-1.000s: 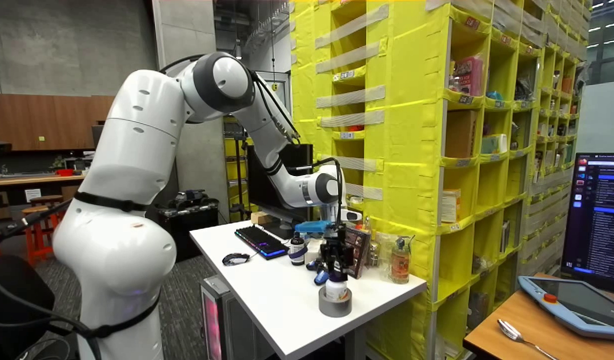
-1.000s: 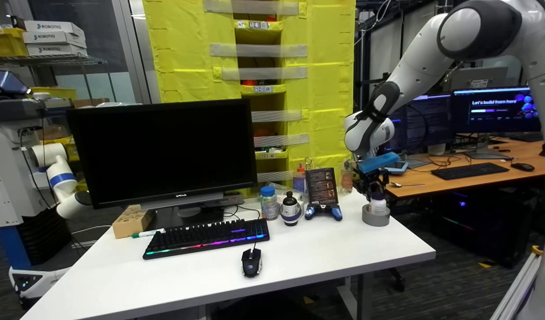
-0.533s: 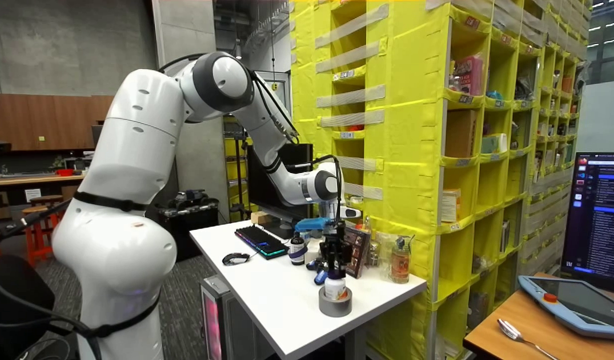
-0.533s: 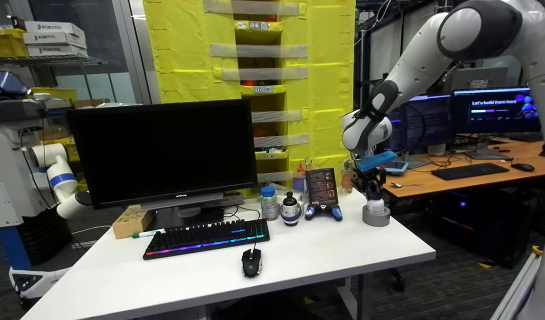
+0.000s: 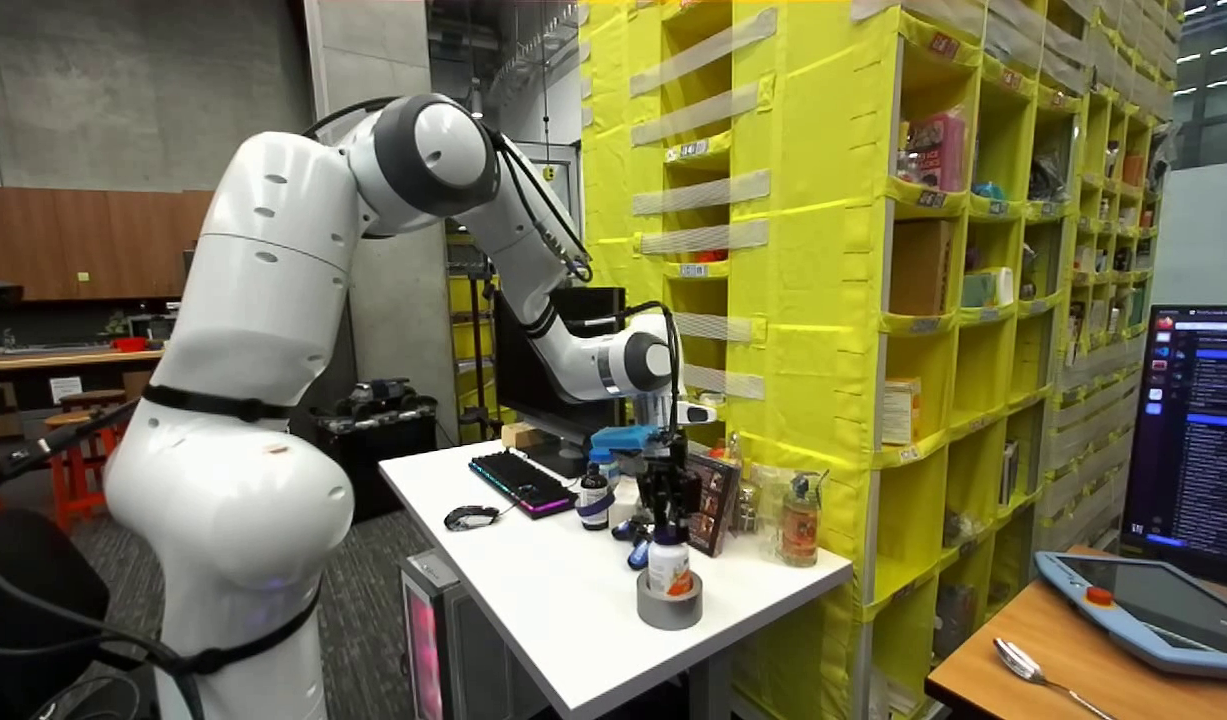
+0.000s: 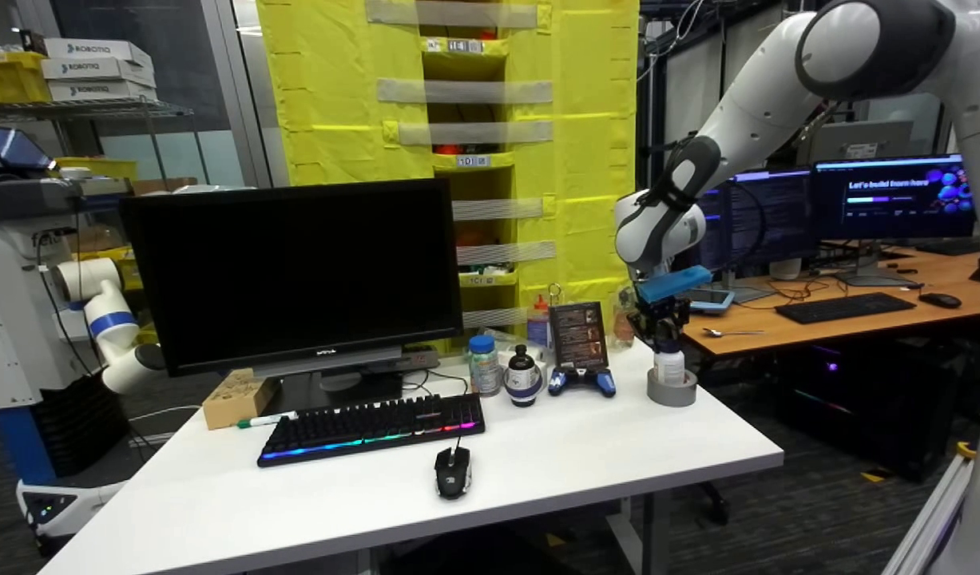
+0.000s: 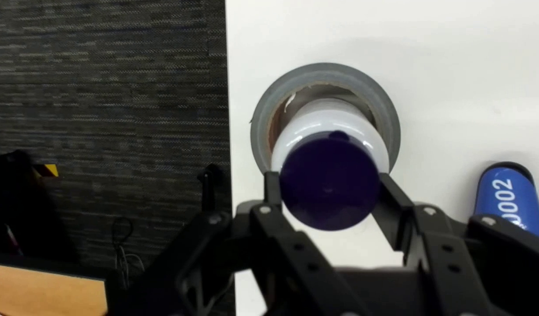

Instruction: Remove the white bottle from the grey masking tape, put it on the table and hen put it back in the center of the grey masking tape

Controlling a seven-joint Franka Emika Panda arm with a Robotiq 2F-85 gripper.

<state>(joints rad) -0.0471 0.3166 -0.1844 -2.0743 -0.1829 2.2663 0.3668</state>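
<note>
Gripper [image 7: 329, 186] clamped on white bottle [image 5: 664, 567] by its purple cap [image 7: 330, 175], bottle seemingly partway up inside the grey tape [image 5: 670, 613]. I'd call this lift-out: next I go straight up till free, then left onto the table [image 6: 585, 435]

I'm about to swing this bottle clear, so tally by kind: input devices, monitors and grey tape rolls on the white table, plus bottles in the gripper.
Input devices: 3 (keyboard, mouse, game controller)
Monitors: 1
Grey tape rolls: 1
Bottles held: 1 (white bottle)
Total: 6
</note>
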